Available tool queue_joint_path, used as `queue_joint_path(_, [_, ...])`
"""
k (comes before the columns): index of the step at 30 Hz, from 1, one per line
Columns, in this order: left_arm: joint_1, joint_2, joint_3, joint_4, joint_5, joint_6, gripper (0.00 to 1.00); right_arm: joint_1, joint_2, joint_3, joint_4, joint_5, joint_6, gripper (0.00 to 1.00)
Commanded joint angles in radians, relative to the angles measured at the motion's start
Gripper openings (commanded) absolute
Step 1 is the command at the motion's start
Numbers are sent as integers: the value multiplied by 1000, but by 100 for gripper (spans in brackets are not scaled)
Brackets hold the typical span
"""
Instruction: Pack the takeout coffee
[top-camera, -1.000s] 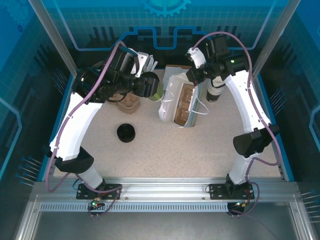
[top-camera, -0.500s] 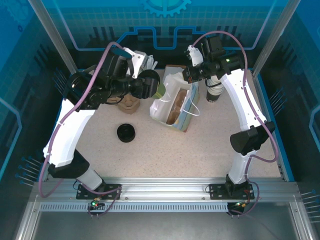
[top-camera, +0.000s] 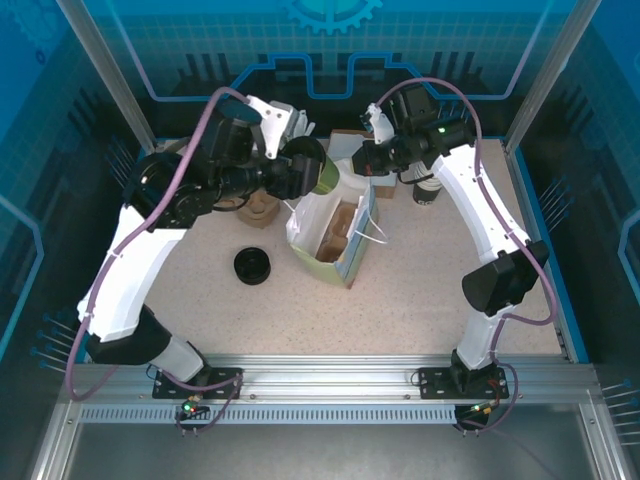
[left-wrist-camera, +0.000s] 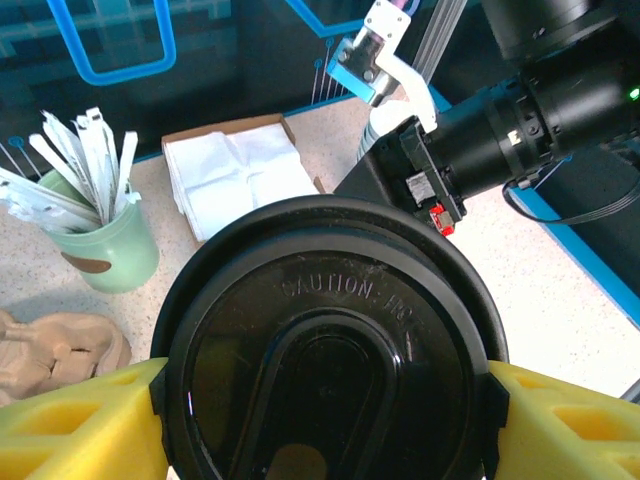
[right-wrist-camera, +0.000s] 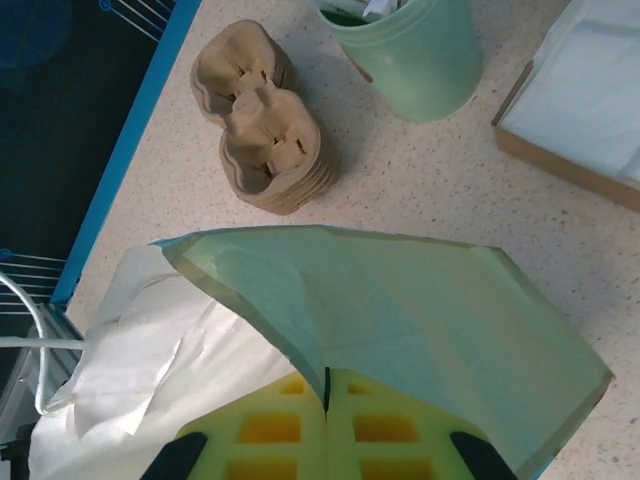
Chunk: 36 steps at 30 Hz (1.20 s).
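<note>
My left gripper (left-wrist-camera: 325, 405) clamped the takeout coffee (top-camera: 328, 176) by its sides, aloft at the paper bag (top-camera: 322, 238) far rim. Its black lid (left-wrist-camera: 330, 300) read "CAUTION". My right gripper (right-wrist-camera: 326, 425) pinched the bag's top edge.

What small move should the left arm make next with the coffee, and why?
Probably shift the takeout coffee a little further, over the mouth of the paper bag, before any lowering. The left fingers grip the cup just beside the bag's rim, and the right fingers pinch the bag's edge, holding it open.
</note>
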<state>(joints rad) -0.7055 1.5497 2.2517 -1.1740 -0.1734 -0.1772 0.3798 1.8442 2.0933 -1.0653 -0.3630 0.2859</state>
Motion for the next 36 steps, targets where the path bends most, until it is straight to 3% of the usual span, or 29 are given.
queue_joint_path(1, [-6,-21,-80,85,27,2,72,10,-45,-10,47,-57,25,0])
queue_joint_path(14, [-36,-85,-449,313,-38,-16,72,12,-98,-142,195,-193,-19,0])
queue_joint_path(23, [-81,-124,-647,471,-139,-25,71,13,-122,-198,249,-216,4,0])
queue_joint_path(36, [-83,-151,-783,584,-234,-15,71,22,-74,-151,245,-222,9,0])
